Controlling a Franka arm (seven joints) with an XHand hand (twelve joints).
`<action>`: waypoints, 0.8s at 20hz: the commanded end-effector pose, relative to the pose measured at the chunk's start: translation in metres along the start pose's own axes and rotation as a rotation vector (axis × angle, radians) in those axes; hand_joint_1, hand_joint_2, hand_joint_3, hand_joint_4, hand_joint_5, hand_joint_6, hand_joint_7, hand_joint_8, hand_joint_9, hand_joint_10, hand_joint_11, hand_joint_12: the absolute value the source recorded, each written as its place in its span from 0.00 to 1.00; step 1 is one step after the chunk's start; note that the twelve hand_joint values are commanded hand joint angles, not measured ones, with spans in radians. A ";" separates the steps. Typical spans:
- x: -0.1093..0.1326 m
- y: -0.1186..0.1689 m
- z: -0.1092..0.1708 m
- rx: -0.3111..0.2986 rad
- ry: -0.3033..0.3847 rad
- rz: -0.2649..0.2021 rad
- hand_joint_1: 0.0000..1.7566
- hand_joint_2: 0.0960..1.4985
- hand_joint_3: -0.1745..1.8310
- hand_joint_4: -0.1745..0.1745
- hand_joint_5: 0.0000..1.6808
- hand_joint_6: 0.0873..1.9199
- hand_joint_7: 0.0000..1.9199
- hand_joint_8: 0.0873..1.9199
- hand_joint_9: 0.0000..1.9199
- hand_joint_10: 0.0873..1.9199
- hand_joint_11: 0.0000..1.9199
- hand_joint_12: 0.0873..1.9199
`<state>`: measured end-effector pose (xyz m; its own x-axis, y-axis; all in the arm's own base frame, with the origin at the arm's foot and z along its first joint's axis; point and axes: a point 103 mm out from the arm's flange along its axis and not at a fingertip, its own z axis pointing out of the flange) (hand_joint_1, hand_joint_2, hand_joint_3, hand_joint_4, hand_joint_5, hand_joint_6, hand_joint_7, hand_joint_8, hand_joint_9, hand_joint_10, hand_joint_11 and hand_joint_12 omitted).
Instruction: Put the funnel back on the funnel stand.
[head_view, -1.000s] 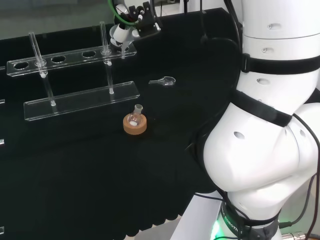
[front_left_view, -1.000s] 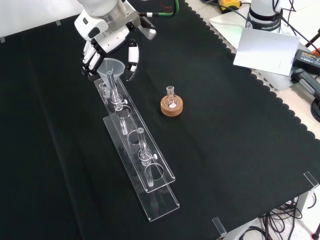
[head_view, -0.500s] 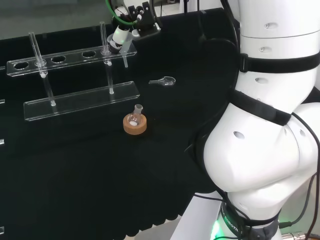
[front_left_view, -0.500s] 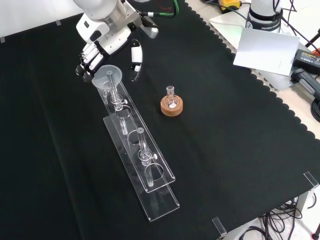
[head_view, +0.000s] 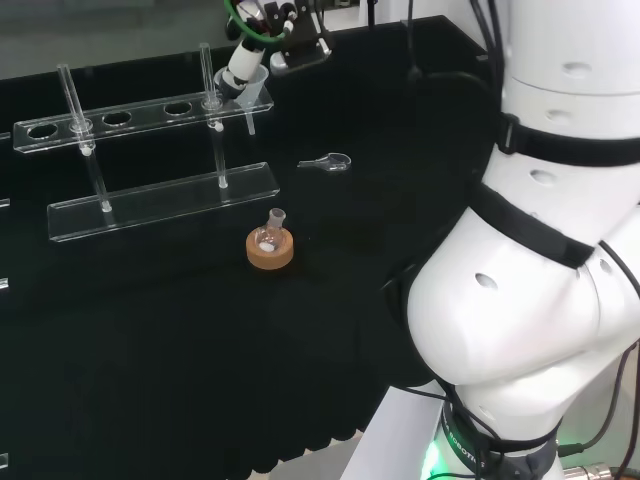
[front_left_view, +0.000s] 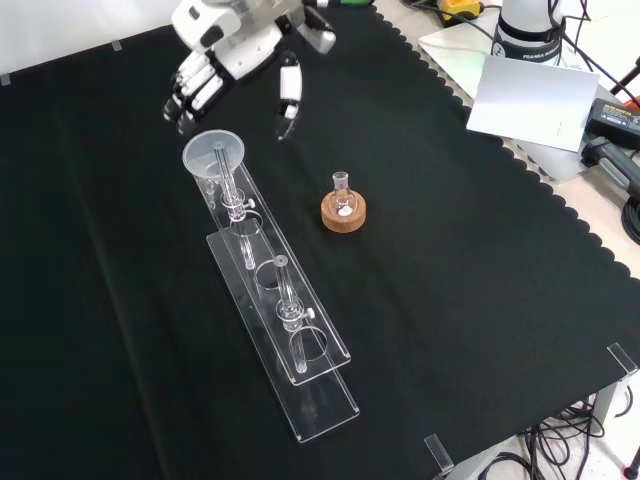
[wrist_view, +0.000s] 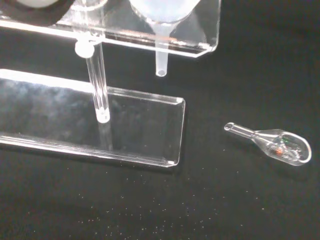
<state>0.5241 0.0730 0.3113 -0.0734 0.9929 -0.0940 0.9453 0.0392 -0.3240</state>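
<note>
Sitting in the stand (front_left_view: 300, 350), the funnel (front_left_view: 213, 156) lies below the spread, empty hand (front_left_view: 238, 52); a flask on a cork ring stands nearby

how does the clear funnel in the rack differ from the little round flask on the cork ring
The clear plastic funnel is a wide open cone; the small round glass flask is a bulb with a narrow neck. The funnel hangs in the end hole of the clear acrylic funnel stand, stem above the base plate; the flask sits low on a brown cork ring. Both are transparent, upright and untouched by the hand.
</note>
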 end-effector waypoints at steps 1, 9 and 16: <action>-0.014 -0.068 -0.020 -0.121 0.020 0.049 0.37 0.43 0.24 0.35 0.10 0.00 0.00 0.12 0.06 0.37 0.10 0.74; -0.021 -0.126 -0.015 -0.165 0.037 0.096 0.37 0.43 0.23 0.35 0.12 0.00 0.00 0.20 0.09 0.36 0.11 0.74; -0.026 -0.160 -0.004 -0.172 0.062 0.128 0.38 0.44 0.23 0.35 0.12 0.00 0.00 0.23 0.10 0.36 0.12 0.74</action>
<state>0.4028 0.0485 0.3700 0.0159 0.9959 -0.0892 0.9852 -0.0309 -0.1683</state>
